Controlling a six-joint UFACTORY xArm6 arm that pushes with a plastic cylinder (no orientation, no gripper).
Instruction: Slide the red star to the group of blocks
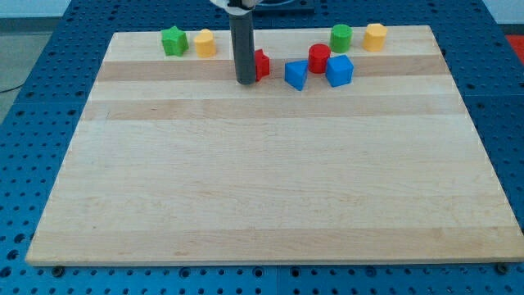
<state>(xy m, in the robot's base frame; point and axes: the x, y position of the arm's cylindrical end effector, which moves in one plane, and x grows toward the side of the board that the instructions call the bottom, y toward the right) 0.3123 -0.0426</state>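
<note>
The red star (261,64) lies near the view's top, just left of centre, partly hidden behind the rod. My tip (245,82) rests on the board against the star's left side. To the star's right sits a group: a blue block (296,74), a red cylinder (318,58), a blue cube (339,70), a green cylinder (341,37) and a yellow block (375,37). The blue block is the nearest, a short gap to the star's right.
A green star (173,41) and a yellow block (205,43) sit at the top left of the wooden board (262,188). The board lies on a blue perforated table (24,123).
</note>
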